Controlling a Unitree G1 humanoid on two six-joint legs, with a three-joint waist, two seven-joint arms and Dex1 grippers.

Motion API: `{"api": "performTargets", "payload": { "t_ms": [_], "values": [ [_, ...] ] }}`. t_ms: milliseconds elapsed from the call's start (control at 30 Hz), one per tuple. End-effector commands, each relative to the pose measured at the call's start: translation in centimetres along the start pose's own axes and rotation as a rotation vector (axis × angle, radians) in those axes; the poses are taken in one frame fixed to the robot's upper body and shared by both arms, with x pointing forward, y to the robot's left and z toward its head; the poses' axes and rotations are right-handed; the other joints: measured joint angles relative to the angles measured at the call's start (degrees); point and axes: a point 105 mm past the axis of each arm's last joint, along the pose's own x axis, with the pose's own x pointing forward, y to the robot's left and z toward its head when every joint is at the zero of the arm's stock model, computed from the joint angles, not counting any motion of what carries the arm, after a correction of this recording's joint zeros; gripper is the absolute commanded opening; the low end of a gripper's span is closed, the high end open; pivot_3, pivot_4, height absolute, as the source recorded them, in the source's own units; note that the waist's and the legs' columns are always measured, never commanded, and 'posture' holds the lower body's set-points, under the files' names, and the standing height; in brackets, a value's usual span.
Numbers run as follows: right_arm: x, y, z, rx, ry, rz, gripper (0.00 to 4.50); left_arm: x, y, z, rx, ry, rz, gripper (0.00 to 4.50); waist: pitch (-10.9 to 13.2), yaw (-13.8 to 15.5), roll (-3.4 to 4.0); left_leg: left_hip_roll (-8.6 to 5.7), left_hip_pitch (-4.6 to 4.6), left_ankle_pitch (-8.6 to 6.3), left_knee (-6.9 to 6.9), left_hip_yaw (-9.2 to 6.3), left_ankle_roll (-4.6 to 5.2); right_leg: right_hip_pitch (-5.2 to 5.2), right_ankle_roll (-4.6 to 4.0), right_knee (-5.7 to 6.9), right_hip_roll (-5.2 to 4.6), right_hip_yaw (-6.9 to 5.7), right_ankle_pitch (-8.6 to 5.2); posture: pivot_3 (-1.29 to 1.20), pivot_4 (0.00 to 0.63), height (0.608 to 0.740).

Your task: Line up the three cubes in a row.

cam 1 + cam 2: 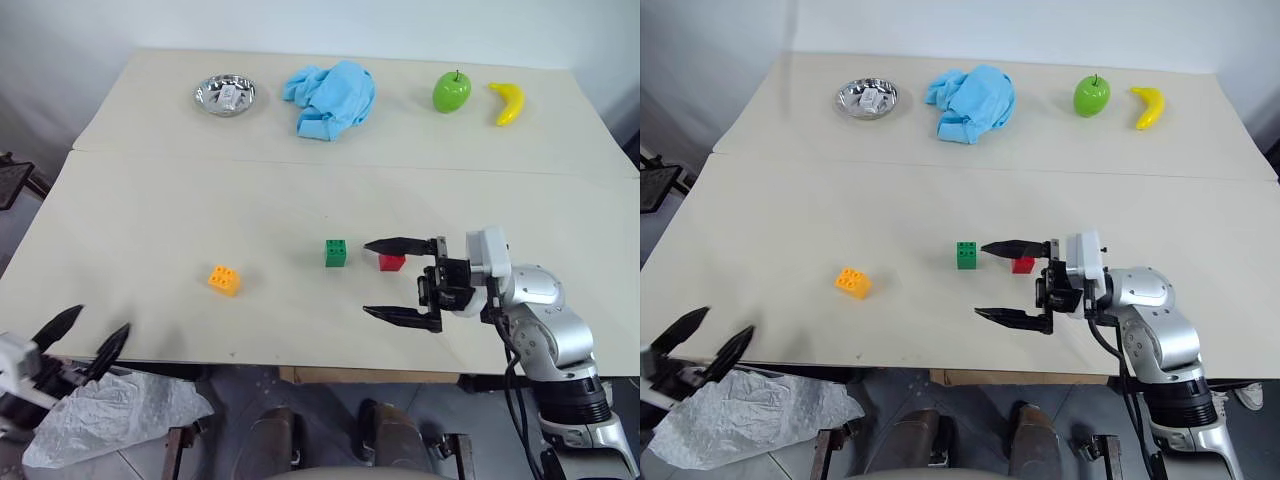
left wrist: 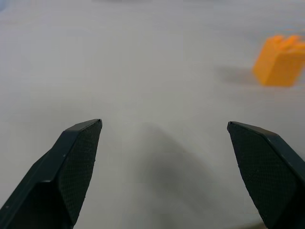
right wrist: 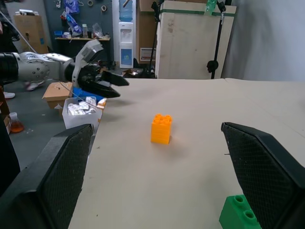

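Three cubes lie on the near half of the table (image 1: 160, 220). The orange-yellow cube (image 1: 224, 279) sits to the left, well apart from the others. The green cube (image 1: 336, 252) and the red cube (image 1: 392, 262) stand close together near the middle. My right gripper (image 1: 366, 278) is open and points left, level over the table. Its far finger reaches past the red cube toward the green one, touching neither. My left gripper (image 1: 100, 322) hangs open at the table's front left edge. In the left wrist view the orange-yellow cube (image 2: 279, 59) lies ahead, off to one side.
Along the far edge stand a steel bowl (image 1: 225, 95), a crumpled blue cloth (image 1: 331, 98), a green apple (image 1: 451, 91) and a yellow banana (image 1: 508, 103). A crumpled plastic bag (image 1: 110, 415) lies below the table's front left corner.
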Motion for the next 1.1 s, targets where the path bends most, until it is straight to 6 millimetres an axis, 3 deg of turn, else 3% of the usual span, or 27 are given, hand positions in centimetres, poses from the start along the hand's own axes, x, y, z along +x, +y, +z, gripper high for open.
{"api": "performTargets", "payload": {
  "t_ms": [33,233,333,433,533,700,800,867,1000,1100],
  "values": [
    [-2.0,0.1,0.1,-0.029,0.036,-0.022,4.50,2.7,-3.1,1.3,-0.001,-0.052,-0.081,4.49,0.0,-0.1,0.00,-0.02,0.00,0.04,0.01,0.01,0.15,0.00,0.00,0.00,0.00,0.02,0.00,0.00,0.150,0.740],
    [-4.7,0.5,-1.3,0.020,0.103,-0.098,4.50,7.2,-5.9,0.9,-0.028,-0.084,-0.069,4.49,0.0,-0.3,0.09,0.11,0.01,0.01,-0.03,0.15,0.17,-0.02,0.00,-0.08,0.18,0.01,0.00,0.00,0.150,0.740],
    [-5.1,0.9,-1.5,0.024,0.105,-0.130,4.50,8.4,-5.6,-0.1,-0.010,-0.061,0.012,4.49,-0.1,-0.1,0.10,0.13,0.02,0.02,0.01,0.19,0.17,-0.01,0.00,-0.06,0.21,0.00,0.00,0.00,0.150,0.740],
    [-4.9,1.2,-1.4,0.025,0.095,-0.149,4.50,9.3,-6.6,-0.8,-0.036,-0.041,-0.029,4.49,-0.1,-0.2,0.10,0.15,0.01,0.01,0.04,0.21,0.17,-0.02,0.00,-0.06,0.21,0.02,0.00,0.00,0.150,0.740],
    [-4.8,1.5,-1.5,0.030,0.090,-0.161,4.50,9.6,-6.9,-1.0,-0.042,-0.043,-0.039,3.86,-0.1,-0.1,0.11,0.16,0.02,0.01,0.04,0.19,0.16,-0.02,0.00,-0.06,0.19,0.03,0.00,0.00,0.150,0.740],
    [-4.9,2.0,-1.6,0.029,0.091,-0.197,4.50,10.3,-7.1,-0.3,-0.028,-0.060,-0.081,2.38,-0.1,0.1,0.12,0.15,0.01,0.00,0.06,0.15,0.16,-0.01,0.00,-0.07,0.13,0.02,0.00,0.00,0.150,0.740],
    [-5.1,2.1,-1.7,0.029,0.098,-0.217,4.50,10.8,-6.9,1.4,0.045,-0.119,-0.211,1.50,-0.1,0.1,0.13,0.15,0.00,0.00,0.11,0.14,0.15,-0.01,0.00,-0.04,0.13,0.01,0.00,0.00,0.150,0.740],
    [-5.4,2.1,-1.6,0.028,0.102,-0.233,4.50,11.2,-6.1,2.5,0.050,-0.152,-0.308,1.49,0.0,0.1,0.15,0.18,-0.01,0.00,0.13,0.14,0.14,-0.03,0.00,-0.03,0.14,0.00,0.00,0.00,0.150,0.740],
    [-6.1,1.8,-1.5,0.022,0.126,-0.241,4.50,12.8,-4.8,4.1,0.073,-0.048,-0.742,1.49,0.0,0.2,0.20,0.17,-0.01,0.02,0.16,0.16,0.14,-0.06,-0.03,0.08,0.18,-0.03,-0.02,0.00,0.150,0.740],
    [-6.4,1.2,-1.4,0.003,0.136,-0.255,4.50,15.1,-4.0,4.7,0.155,0.012,-0.881,1.49,0.0,-0.1,0.25,0.08,0.00,0.04,0.17,0.23,0.17,-0.03,-0.03,0.09,0.24,-0.03,-0.02,0.00,0.150,0.740]
  ]
}}
